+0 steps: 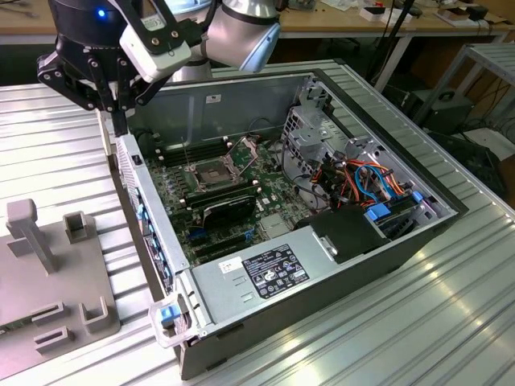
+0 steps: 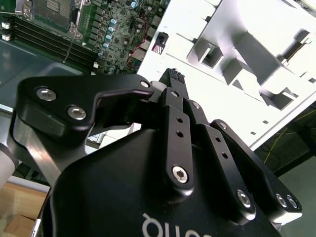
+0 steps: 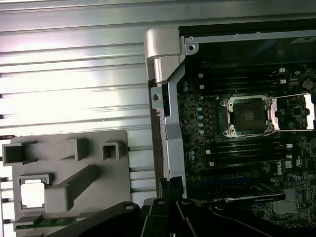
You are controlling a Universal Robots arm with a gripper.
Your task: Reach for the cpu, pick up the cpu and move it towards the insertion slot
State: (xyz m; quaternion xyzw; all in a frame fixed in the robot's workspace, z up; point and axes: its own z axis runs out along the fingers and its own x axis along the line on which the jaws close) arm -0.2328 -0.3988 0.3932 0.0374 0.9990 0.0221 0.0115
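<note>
On the exterior view's left we find the grey fixture plate (image 1: pixel 48 273) lying on the ribbed metal table (image 1: pixel 64 153), just beside the open computer case (image 1: pixel 338 281). In the first wrist view the cpu (image 3: pixel 32 192) lies flat in a square recess of that plate, on the side away from the case, untouched. It is square, so we record no long axis.

Next to the right, the gripper (image 1: pixel 119 121) hangs above the case's wall, between the plate and the motherboard (image 1: pixel 265 201). In the second wrist view its linkages converge on one point. We judge the jaws drawn together, or very nearly, with nothing between them.

Further right, the insertion slot (image 1: pixel 208 173) sits on the board with its retention plate (image 1: pixel 245 149) raised and its dark centre bare.

We judge the reach barely begun. The cpu lies well apart from the gripper, on the fixture side, opposite the slot.
</note>
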